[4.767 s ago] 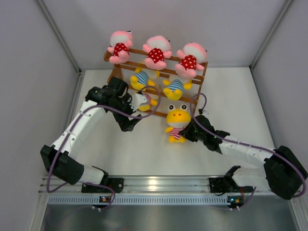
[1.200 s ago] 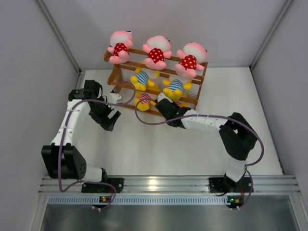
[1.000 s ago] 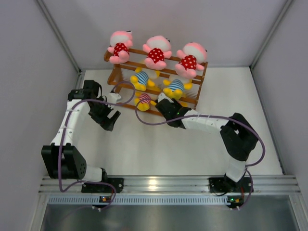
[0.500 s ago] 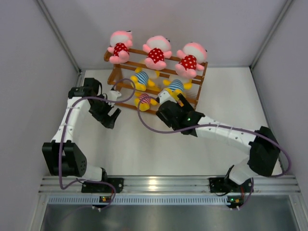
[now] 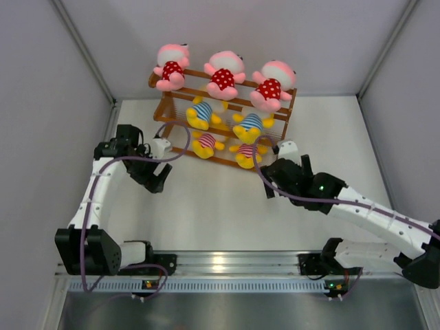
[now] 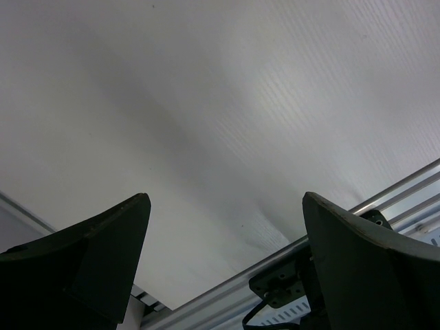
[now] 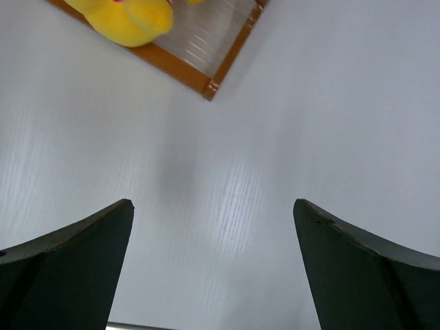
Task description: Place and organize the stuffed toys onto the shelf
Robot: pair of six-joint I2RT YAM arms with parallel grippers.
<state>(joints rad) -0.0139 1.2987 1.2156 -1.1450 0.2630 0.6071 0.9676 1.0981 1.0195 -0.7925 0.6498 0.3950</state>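
Note:
The shelf [image 5: 287,115] stands at the back of the table. Three pink stuffed toys [image 5: 224,72] sit on its top tier. Two yellow ones in blue stripes [image 5: 250,126] are on the middle tier, and two in red stripes [image 5: 246,154] on the bottom tier. My right gripper [image 5: 275,180] hangs open and empty just in front of the shelf's right end. Its wrist view [image 7: 212,203] shows bare table, a yellow toy [image 7: 127,17] and the shelf corner [image 7: 210,86]. My left gripper [image 5: 155,180] is open and empty left of the shelf, with only table between its fingers [image 6: 223,199].
Grey walls enclose the table on the left, back and right. An aluminium rail [image 5: 227,265] carrying both arm bases runs along the near edge and also shows in the left wrist view [image 6: 289,254].
My right gripper opened, left the red-striped yellow toy on the bottom tier, and drew back toward the near right. The left arm shifted left and lower.

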